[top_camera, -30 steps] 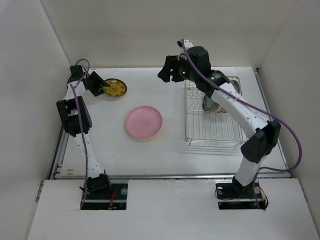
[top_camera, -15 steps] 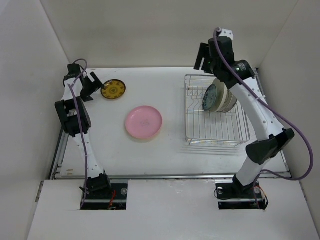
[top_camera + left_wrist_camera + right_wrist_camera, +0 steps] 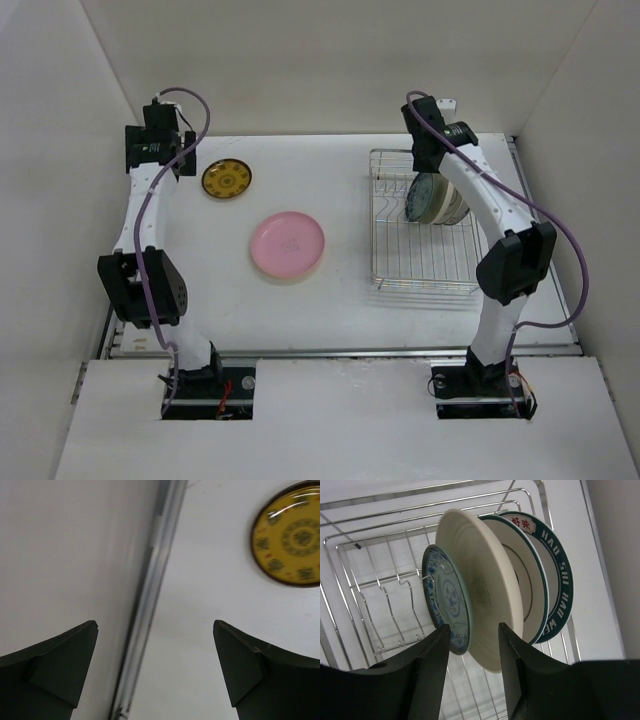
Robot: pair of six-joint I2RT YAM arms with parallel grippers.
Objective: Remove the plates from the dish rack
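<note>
The silver wire dish rack stands at the right of the table and also shows in the right wrist view. Upright in it are a small teal-blue patterned plate, a large cream plate, a white green-rimmed plate and a white plate with a dark lettered rim. My right gripper is open and empty just above the blue and cream plates. A pink plate lies flat mid-table. My left gripper is open and empty, high at the back left.
A small yellow plate with a dark rim lies flat at the back left, right of my left gripper. A metal rail runs along the table's left edge under that gripper. White walls close in the table.
My right arm has swung from left of the rack to over its back end, above the plates. My left gripper has lifted away from the yellow plate toward the back left corner.
</note>
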